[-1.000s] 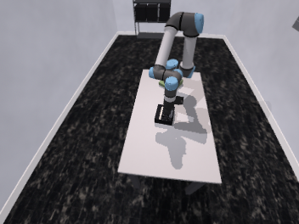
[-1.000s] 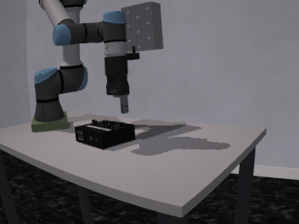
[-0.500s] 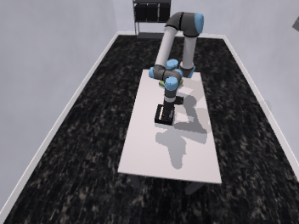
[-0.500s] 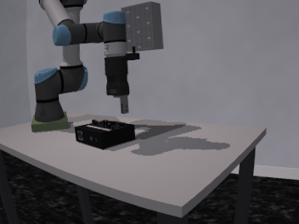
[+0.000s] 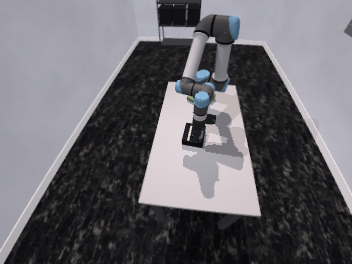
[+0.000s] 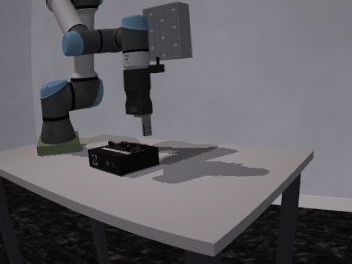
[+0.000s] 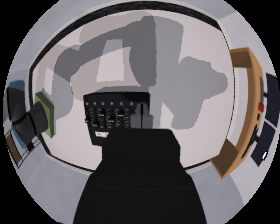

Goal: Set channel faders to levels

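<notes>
Desk: small black box-shaped lighting desk (image 6: 123,158) with a row of faders on top, two small pale marks on its near side face; sits flat on the white rectangular counter (image 6: 210,207), toward the arm's end of it.
Desk, top view: dark rectangle (image 5: 190,138) partly under the wrist; only its left and near edges show.
Desk, wrist view: dark panel (image 7: 115,116) with several vertical slots and pale caps; right part covered by the end effector body.
End effector: black two-finger end effector (image 6: 148,129) points straight down, fingers fully together with nothing between them; tip hangs above the desk's right rear part, apart from it.
Arm: grey six-joint arm with blue joint caps (image 6: 80,42) on a green square base block (image 6: 70,146) at the counter's far-left end.
Hard to read: tape labels, scale marks and cap lines too small and blurred in all views; fader levels cannot be told, nor which fader is the master.
Cut off: desk feet not visible; lower half of the wrist view filled by the end effector's black housing.
Background: black shelf rack (image 5: 161,12) by the far wall.
</notes>
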You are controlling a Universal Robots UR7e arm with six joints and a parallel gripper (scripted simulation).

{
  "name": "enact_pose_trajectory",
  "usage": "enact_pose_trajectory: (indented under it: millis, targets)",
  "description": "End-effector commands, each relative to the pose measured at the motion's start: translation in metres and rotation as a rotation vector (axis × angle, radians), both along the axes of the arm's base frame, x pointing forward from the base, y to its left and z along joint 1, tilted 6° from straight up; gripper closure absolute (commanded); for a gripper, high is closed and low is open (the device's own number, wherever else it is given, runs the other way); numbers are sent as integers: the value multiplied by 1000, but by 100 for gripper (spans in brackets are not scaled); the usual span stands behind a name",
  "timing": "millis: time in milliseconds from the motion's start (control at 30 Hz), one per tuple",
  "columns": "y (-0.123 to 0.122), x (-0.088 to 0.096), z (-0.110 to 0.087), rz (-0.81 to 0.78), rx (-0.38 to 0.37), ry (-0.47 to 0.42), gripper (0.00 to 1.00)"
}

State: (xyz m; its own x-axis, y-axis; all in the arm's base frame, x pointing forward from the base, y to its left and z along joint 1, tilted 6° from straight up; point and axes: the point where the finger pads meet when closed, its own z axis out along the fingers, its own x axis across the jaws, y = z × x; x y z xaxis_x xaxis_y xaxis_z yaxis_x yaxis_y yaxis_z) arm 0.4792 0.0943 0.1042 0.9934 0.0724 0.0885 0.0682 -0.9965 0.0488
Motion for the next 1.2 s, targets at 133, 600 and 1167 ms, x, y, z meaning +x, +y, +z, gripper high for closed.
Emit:
enact_pose_trajectory:
  millis: [133, 600, 1167]
  targets:
    - [0, 1, -5, 0, 0, -1, 100]
    - [0, 2, -13, 0, 0, -1, 100]
    - [0, 2, -17, 0, 0, -1, 100]
